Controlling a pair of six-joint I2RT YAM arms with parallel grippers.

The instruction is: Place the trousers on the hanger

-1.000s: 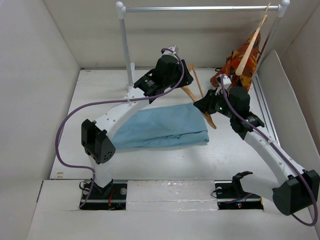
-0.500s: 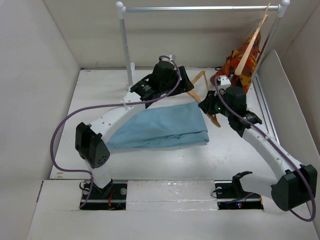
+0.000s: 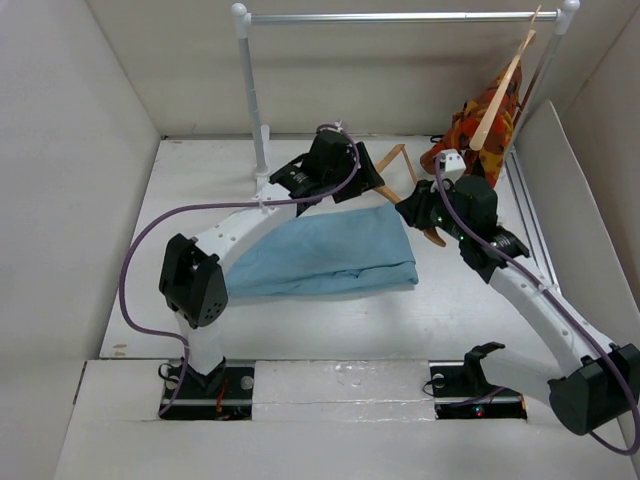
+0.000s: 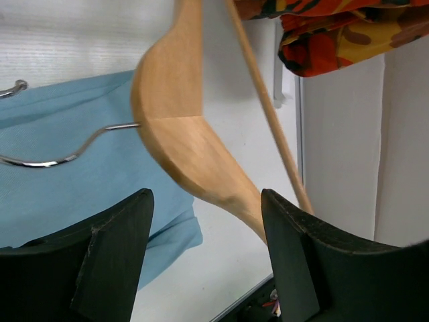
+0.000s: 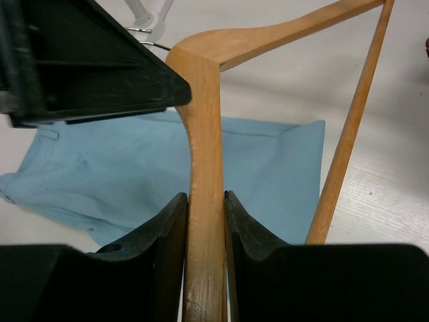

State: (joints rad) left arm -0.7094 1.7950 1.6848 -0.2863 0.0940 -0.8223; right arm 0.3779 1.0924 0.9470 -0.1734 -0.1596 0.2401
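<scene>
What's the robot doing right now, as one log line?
right gripper shut on hanger | left gripper open near hanger | trousers flat on table, not hung

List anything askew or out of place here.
Nothing is spilled or broken. The hanger is off the rail, tilted in the right claw. The trousers lie flat on the table. The patterned garment's hanger hangs slanted at the rail's right end.
</scene>
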